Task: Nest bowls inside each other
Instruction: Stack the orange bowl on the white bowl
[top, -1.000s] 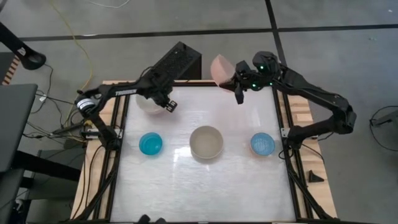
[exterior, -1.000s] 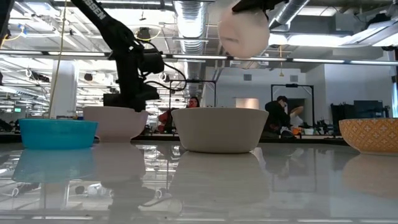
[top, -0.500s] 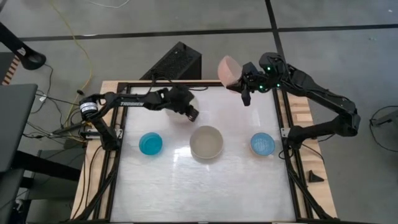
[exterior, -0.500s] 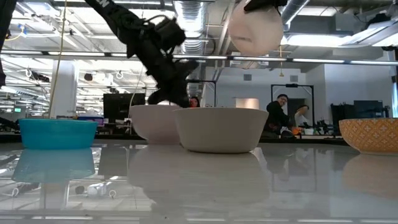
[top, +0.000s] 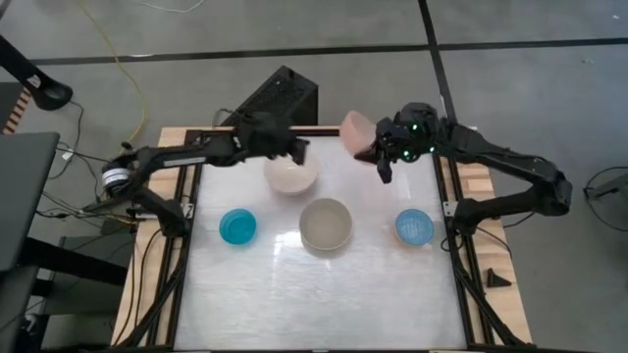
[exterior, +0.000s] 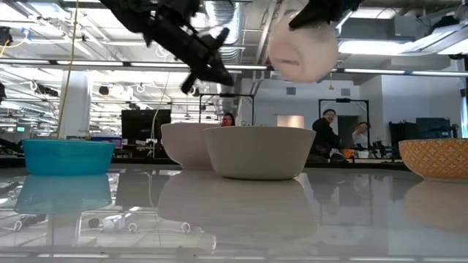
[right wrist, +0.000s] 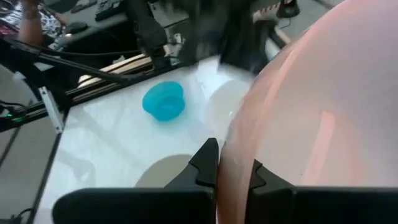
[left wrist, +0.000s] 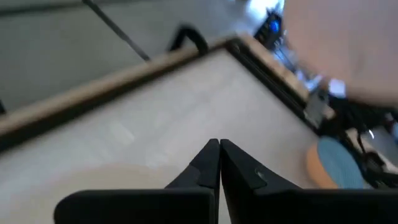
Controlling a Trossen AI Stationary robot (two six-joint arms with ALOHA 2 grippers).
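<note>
My right gripper (right wrist: 229,163) holds the pale pink bowl (top: 355,130) up in the air above the table's far right part; the low view shows it hanging high (exterior: 303,47). The white bowl (top: 290,176) stands on its base just behind the grey-beige bowl (top: 326,225) at the table's middle. My left gripper (top: 300,149) is shut with nothing in it, raised above the white bowl's far rim. One bright blue bowl (top: 237,226) stands at the left. A blue bowl with an orange outside (top: 414,227) stands at the right. My right gripper pinches the pink bowl's wall at its rim (right wrist: 231,140), with one finger (right wrist: 205,160) on each face of the wall. The bowl is lifted clear of the table and is tipped onto its edge.
A black box (top: 280,96) sits just beyond the table's far edge. Black rails (top: 186,186) run along the left and right sides of the white tabletop. In the low view, people (exterior: 330,135) sit in the room behind. The near half of the table holds no objects.
The white bowl has slid from the far left toward the table's middle, moved along by my shut left gripper, and now stands behind the grey-beige bowl. My left gripper has since risen off it and tipped up toward level. My right gripper has brought the pink bowl slightly down and nearer.
</note>
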